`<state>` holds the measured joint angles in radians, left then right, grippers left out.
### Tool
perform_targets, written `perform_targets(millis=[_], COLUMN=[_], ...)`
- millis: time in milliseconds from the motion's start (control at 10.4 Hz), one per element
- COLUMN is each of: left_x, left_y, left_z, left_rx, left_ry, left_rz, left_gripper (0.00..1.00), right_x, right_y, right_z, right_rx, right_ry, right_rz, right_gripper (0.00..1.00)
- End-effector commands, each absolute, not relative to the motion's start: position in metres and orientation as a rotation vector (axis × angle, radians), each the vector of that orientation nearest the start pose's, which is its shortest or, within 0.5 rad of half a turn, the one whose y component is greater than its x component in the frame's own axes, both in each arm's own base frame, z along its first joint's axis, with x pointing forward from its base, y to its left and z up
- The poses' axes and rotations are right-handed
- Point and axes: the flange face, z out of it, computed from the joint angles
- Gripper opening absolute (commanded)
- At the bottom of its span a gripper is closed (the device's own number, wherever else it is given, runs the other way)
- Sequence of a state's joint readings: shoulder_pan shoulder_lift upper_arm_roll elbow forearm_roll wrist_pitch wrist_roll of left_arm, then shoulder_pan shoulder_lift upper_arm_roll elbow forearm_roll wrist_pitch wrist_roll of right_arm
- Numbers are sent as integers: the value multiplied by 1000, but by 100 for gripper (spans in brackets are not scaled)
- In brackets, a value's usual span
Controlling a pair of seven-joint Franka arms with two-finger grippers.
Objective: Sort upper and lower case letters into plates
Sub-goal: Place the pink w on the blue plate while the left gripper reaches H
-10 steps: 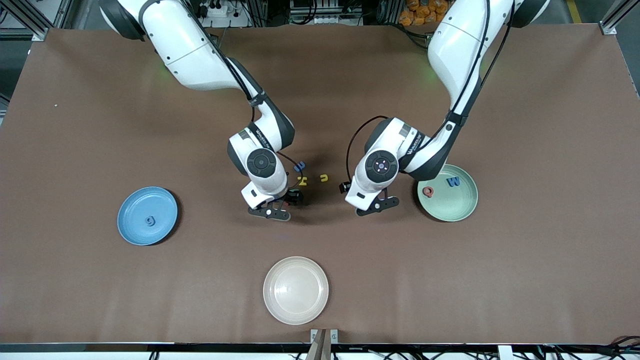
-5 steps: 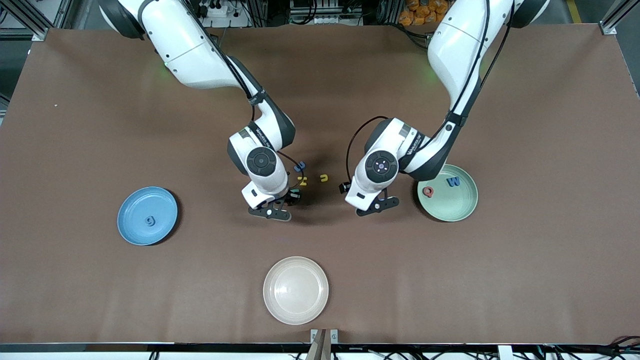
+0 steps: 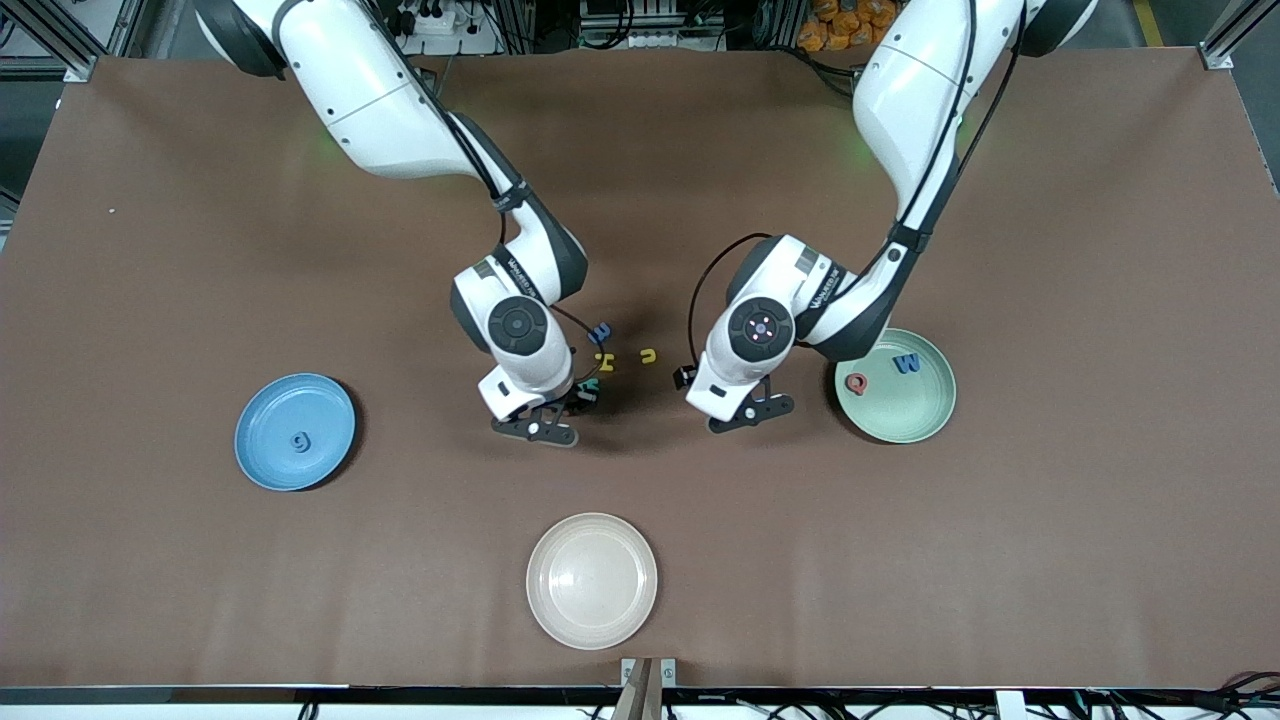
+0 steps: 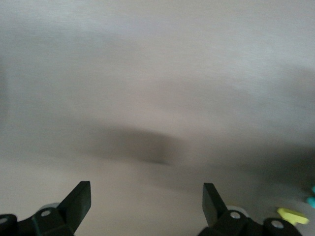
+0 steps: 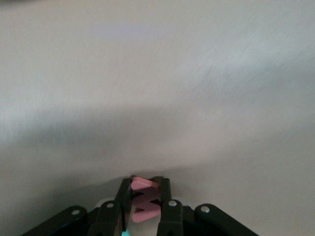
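My right gripper (image 3: 573, 403) is shut on a salmon-red letter (image 5: 145, 199), low over the table's middle; the right wrist view shows it pinched between the fingers (image 5: 165, 189). Beside it lie a teal letter (image 3: 591, 385), a blue letter (image 3: 601, 332) and two yellow letters (image 3: 605, 361) (image 3: 649, 356). My left gripper (image 3: 748, 402) hangs open and empty over bare table next to the mint green plate (image 3: 912, 418), which holds a salmon letter (image 3: 856, 382) and a blue letter (image 3: 907, 364). The blue plate (image 3: 262, 402), toward the right arm's end, holds one blue letter (image 3: 299, 440).
A cream-white plate (image 3: 592, 620) sits near the table's front edge, nearer the camera than both grippers. The left wrist view catches a yellow letter (image 4: 293, 215) and a bit of teal (image 4: 311, 197) off to one side.
My right gripper has shut on the salmon-red letter and shifted slightly toward the blue plate. The left arm has barely moved.
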<state>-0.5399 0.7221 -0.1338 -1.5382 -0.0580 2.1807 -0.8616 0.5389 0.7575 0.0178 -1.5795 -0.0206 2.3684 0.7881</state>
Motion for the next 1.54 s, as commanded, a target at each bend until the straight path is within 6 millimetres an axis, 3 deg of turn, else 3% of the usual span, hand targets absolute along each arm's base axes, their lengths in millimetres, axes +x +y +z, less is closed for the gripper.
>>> perform_targets(millis=[0,192,385,481,769,865,962,1058,1154,1442], left_x=[553,544,539,534,511,499,487,479,469,473], left_y=[-454,-493,-519,-524,-543,-553,-562,-569,-576,-581], left_z=[229,213,197,192,193,193,193,193,186,181], left_rx=[-3237,-3294,-3326,-3322,-3291,-3272,-3260,-3245,-3214,-3203], left_ry=[-375,-278,-240,-273,-425,-453,-427,-358,-261,-242], left_rz=[125,32,-93,-110,-44,-24,-16,-64,-137,-185], left_gripper=[100,100,100,100,100,100,100,100,100,100], right_x=[640,668,687,687,677,671,670,670,671,671], right_y=[286,200,81,52,16,14,14,9,6,7], right_z=[232,242,244,240,241,239,240,240,240,241], right_rx=[-3105,-3142,-3157,-3161,-3165,-3164,-3168,-3185,-3192,-3192], right_ry=[372,288,218,155,116,118,111,100,87,80], right_rz=[-23,11,83,114,215,235,235,232,230,225], right_gripper=[0,0,0,0,0,0,53,100,100,100])
